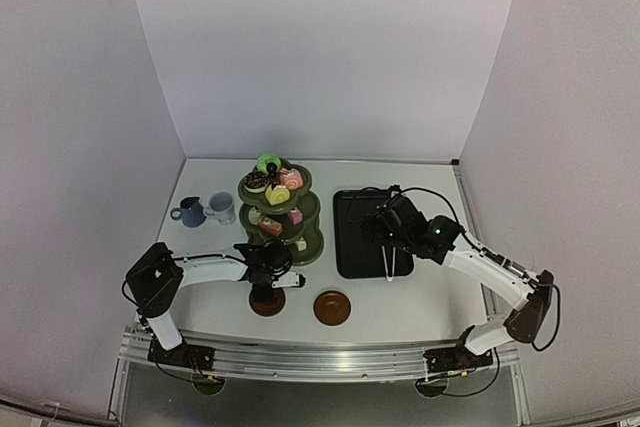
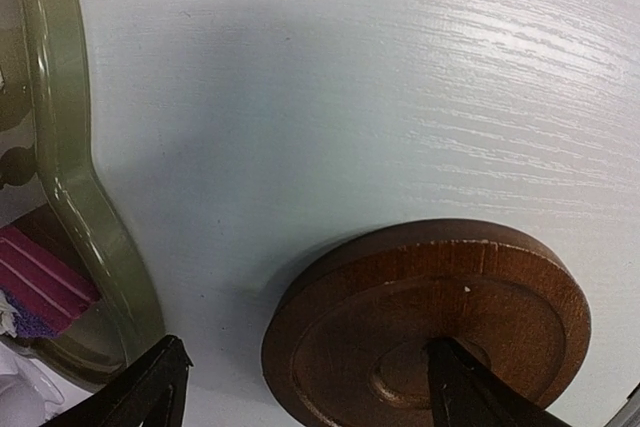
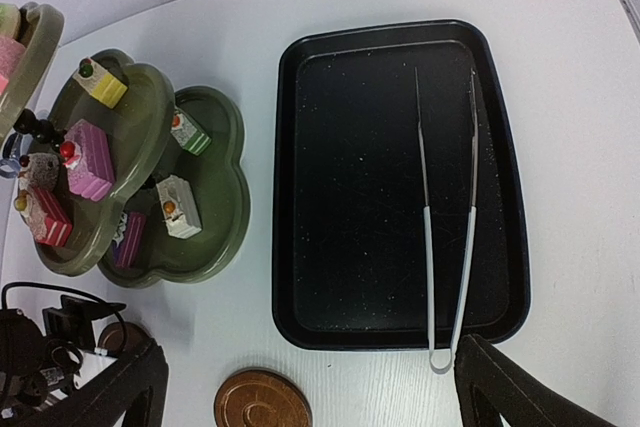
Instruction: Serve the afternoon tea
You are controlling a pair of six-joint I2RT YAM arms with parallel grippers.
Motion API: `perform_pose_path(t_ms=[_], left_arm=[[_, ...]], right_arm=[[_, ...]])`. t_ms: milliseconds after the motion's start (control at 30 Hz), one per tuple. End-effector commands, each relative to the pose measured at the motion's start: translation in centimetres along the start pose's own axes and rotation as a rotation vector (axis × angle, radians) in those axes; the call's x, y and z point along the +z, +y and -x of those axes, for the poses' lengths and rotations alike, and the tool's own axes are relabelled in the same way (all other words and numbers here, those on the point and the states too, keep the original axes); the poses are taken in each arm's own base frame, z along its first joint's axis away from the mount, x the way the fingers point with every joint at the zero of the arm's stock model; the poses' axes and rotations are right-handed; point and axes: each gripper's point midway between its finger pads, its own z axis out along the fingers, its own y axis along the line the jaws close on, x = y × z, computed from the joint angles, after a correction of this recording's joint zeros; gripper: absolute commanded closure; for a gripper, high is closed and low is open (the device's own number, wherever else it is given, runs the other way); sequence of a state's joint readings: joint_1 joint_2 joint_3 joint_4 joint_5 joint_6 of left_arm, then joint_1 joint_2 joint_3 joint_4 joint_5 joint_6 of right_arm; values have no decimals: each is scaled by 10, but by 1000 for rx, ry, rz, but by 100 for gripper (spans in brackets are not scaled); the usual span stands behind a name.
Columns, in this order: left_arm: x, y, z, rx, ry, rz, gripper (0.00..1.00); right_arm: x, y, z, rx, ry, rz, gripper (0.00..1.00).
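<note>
Left wrist | brown saucer (image 2: 440, 287), glossy, ringed centre | left end effector (image 2: 305, 347) spread wide, perhaps touching it

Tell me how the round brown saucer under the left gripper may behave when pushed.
The round brown saucer looks like stiff wood, probably unbending. Lying flat on the white table, it should slide, not roll.

Narrow lane between three-tier stand (image 1: 281, 209) and black tray (image 1: 343, 247); dark-blue cup (image 1: 190, 212), white cup (image 1: 221, 208) block stand's left; brown saucer (image 1: 332, 307), second saucer (image 1: 267, 306) in front; table (image 1: 420, 299) bare below tray.
</note>
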State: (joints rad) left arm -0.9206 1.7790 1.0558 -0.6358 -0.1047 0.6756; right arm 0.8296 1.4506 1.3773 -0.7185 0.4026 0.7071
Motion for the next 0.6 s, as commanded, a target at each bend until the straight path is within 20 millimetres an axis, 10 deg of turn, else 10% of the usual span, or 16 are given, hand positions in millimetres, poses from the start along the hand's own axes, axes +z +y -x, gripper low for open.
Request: perform_pose_path(t_ms=[0, 333, 567], left_arm=[[-1, 5, 13, -45, -48, -1, 16], [-68, 17, 9, -104, -83, 8, 13], [-113, 20, -31, -163, -74, -40, 12]], right_arm=[[-8, 8, 11, 12, -39, 21, 2], [-11, 9, 15, 9, -51, 24, 2], [-11, 17, 21, -19, -54, 41, 2]])
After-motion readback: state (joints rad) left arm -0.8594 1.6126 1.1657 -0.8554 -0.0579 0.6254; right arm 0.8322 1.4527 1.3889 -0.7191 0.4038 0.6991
